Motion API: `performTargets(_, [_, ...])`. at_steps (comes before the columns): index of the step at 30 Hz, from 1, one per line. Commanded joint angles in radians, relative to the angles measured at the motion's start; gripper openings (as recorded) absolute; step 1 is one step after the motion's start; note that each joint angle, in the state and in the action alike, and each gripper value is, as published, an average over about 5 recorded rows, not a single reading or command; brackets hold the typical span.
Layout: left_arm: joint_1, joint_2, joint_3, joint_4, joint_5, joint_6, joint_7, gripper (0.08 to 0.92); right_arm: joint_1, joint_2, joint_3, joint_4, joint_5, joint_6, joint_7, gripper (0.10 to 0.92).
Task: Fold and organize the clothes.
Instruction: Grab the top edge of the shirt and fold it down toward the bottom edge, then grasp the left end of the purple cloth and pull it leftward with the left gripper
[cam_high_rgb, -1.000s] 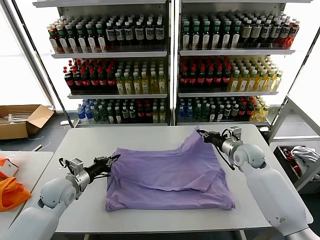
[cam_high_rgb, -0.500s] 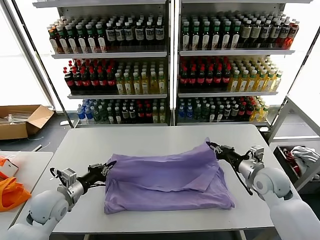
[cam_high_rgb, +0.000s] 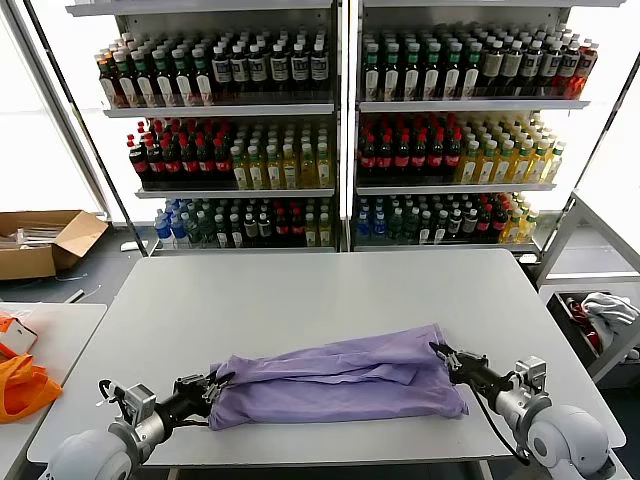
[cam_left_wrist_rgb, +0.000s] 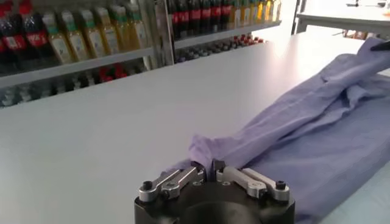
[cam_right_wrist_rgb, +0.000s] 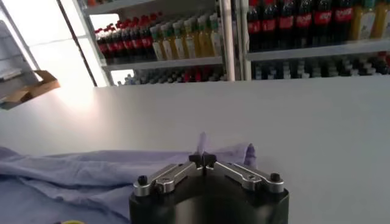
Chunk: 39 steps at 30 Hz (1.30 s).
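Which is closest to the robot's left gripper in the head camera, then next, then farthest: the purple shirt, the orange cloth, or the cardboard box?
1. Purple shirt: pinched in the left gripper.
2. Orange cloth: on the side table, left.
3. Cardboard box: on the floor, far left.

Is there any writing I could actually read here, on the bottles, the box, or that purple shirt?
None can be read.
Bottles on the shelves: labels show only as coloured bands, too small to read.
Cardboard box: no legible print.
Lavender T-shirt, pinched by the left gripper and right gripper: no print showing as it lies folded.
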Motion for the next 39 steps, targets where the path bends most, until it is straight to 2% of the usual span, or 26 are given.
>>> performTargets(1, [0.112,0.012,-0.072,-0.082,0.022,0.072,-0.051,0.255,-0.111,0.004,0.055,0.044,-0.072,0.022,0.024,0.274])
performTargets(4, [0.11,0.013,-0.122,-0.119,-0.021,0.072,-0.079,0.341,-0.115,0.01,0.083,0.065,-0.072,0.067,0.044,0.361])
performTargets(10, [0.091,-0.01,-0.178,-0.193,-0.179,0.049,-0.217,0.514,-0.124,0.043,0.133,0.102,-0.119,0.279,0.061,0.534])
performTargets(16, [0.103,-0.075,-0.088,-0.195,-0.192,-0.043,-0.399,0.688,-0.137,0.074,0.128,0.067,-0.13,0.53,0.042,0.707])
performTargets(20, [0.126,-0.15,-0.018,-0.169,-0.14,-0.099,-0.489,0.787,-0.169,0.096,0.131,0.025,-0.141,0.61,0.005,0.799])
performTargets(23, [0.128,-0.198,0.025,-0.157,-0.12,-0.113,-0.527,0.818,-0.196,0.101,0.135,0.002,-0.16,0.63,-0.011,0.819])
performTargets(28, [0.116,-0.255,0.09,-0.129,-0.064,-0.114,-0.559,0.822,-0.214,0.103,0.145,-0.006,-0.169,0.632,-0.01,0.823])
performTargets(39, [0.106,-0.339,0.14,-0.061,0.013,-0.105,-0.589,0.823,-0.23,0.106,0.153,0.001,-0.17,0.625,-0.013,0.823])
